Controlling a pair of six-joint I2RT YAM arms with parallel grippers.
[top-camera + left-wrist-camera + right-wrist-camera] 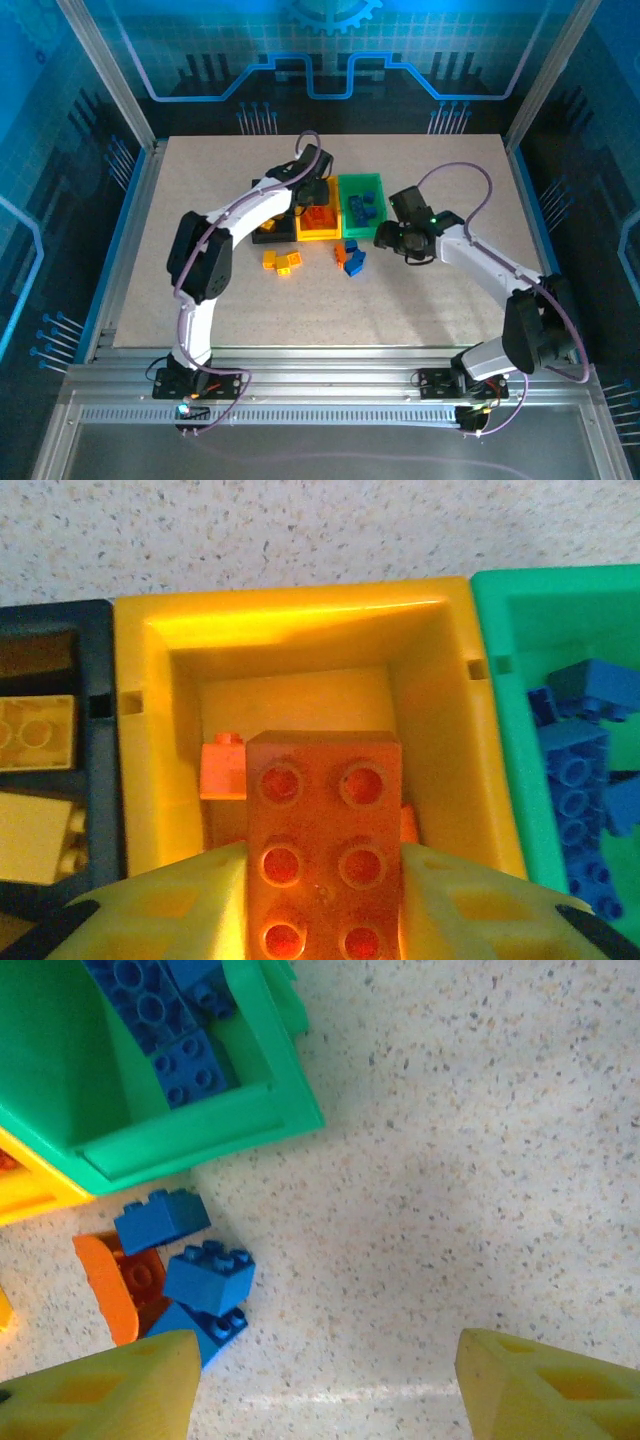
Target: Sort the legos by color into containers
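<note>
left claw (322,885): grasping orange brick (322,815), over yellow bin (300,610) | right claw (325,1385): released, blue bricks (205,1275) just beside left finger

Wearing white shells on the long links of the left arm (245,208) and right arm (487,262), with black housings at the joints. Trailing lilac cables (468,166) along both, down to bases at the table's (420,310) near edge. Glowing green at one small light (432,213) above the table's right half. Ending in yellow, hollow-ribbed fingers (150,915).
</note>
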